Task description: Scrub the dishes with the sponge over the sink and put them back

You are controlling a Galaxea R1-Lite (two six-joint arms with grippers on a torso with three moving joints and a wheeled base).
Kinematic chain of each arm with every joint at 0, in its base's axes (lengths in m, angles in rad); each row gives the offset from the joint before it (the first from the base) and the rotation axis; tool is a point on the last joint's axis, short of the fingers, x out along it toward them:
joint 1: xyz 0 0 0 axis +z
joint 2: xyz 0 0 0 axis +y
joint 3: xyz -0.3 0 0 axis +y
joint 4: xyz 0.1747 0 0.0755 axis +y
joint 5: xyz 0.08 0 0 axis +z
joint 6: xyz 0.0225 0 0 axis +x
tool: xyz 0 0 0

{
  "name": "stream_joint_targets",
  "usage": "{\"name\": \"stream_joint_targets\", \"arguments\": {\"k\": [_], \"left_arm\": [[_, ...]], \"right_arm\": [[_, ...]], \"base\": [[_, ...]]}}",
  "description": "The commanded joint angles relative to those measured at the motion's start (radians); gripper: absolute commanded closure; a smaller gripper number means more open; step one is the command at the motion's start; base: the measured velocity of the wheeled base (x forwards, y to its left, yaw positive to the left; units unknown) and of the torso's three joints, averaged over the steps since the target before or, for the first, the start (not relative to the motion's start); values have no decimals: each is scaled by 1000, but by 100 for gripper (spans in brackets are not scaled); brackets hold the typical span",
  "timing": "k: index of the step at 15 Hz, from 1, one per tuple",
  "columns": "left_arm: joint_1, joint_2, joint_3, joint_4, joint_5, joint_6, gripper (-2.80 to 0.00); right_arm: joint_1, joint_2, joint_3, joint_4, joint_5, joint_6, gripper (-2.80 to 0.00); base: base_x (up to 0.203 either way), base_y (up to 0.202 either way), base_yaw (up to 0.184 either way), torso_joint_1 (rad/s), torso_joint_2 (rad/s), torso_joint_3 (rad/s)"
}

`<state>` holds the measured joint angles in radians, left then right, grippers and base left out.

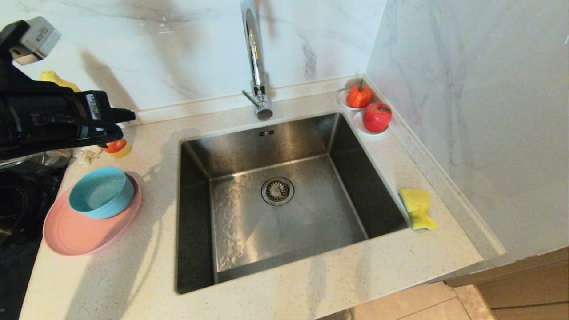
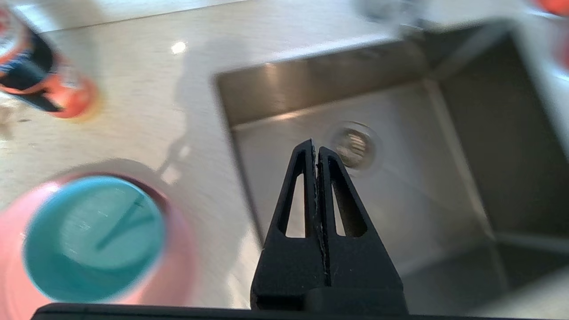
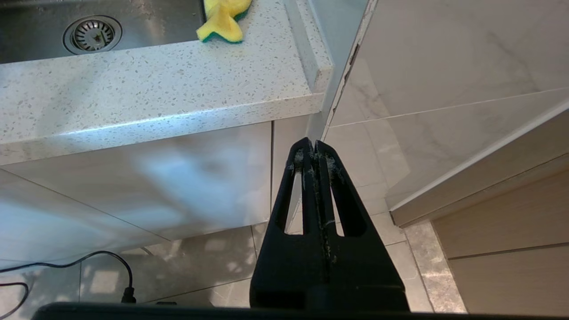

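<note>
The teal-blue bowl point(image 1: 101, 192) point(image 2: 93, 238) sits inside the pink plate point(image 1: 80, 233) point(image 2: 180, 258) on the counter left of the sink point(image 1: 346, 146) point(image 2: 311, 89). My left gripper point(image 1: 128, 116) point(image 2: 314, 144) hovers above the counter behind the dishes, shut with nothing between its fingers. It points toward the sink's drain strainer point(image 2: 353, 144). The yellow sponge point(image 1: 418, 208) point(image 3: 222, 20) lies on the counter right of the sink. My right gripper point(image 3: 313, 144) hangs shut and empty beyond the counter's front edge, over the floor.
A tall chrome tap point(image 1: 255, 58) stands behind the sink. Two red fruits point(image 1: 359, 95) point(image 1: 377, 116) rest on small dishes in the back right corner. A small bottle point(image 1: 118, 147) stands behind the plate. A black hob point(image 1: 18, 209) lies at the far left.
</note>
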<state>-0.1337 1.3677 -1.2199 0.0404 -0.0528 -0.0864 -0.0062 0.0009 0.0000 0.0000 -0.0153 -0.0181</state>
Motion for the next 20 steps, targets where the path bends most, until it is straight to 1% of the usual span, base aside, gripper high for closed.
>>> {"name": "stream_joint_targets", "arguments": {"k": [1, 2, 5, 7, 9, 12, 14, 17, 20], "left_arm": [[-41, -231, 103, 5, 7, 4, 0], [-45, -299, 138, 8, 32, 8, 0], [-41, -487, 221, 35, 186, 7, 0], [-21, -613, 281, 42, 229, 12, 0], [17, -762, 375, 46, 239, 25, 0], [80, -983, 592, 50, 249, 53, 0], [126, -1094, 673, 63, 247, 64, 0], [141, -1212, 827, 83, 236, 67, 0], [141, -1319, 1012, 90, 173, 71, 0]], "right_arm": [[0, 1, 1, 0, 0, 0, 0], [0, 1, 0, 0, 0, 0, 0], [0, 1, 0, 0, 0, 0, 0], [0, 1, 0, 0, 0, 0, 0], [0, 1, 1, 0, 0, 0, 0], [0, 1, 0, 0, 0, 0, 0], [0, 1, 0, 0, 0, 0, 0], [0, 1, 1, 0, 0, 0, 0], [0, 1, 1, 0, 0, 0, 0]], "base": [[0, 0, 0, 0, 0, 0], [0, 0, 0, 0, 0, 0], [0, 0, 0, 0, 0, 0], [0, 0, 0, 0, 0, 0], [0, 0, 0, 0, 0, 0], [0, 0, 0, 0, 0, 0], [0, 0, 0, 0, 0, 0], [0, 0, 0, 0, 0, 0], [0, 0, 0, 0, 0, 0]]}}
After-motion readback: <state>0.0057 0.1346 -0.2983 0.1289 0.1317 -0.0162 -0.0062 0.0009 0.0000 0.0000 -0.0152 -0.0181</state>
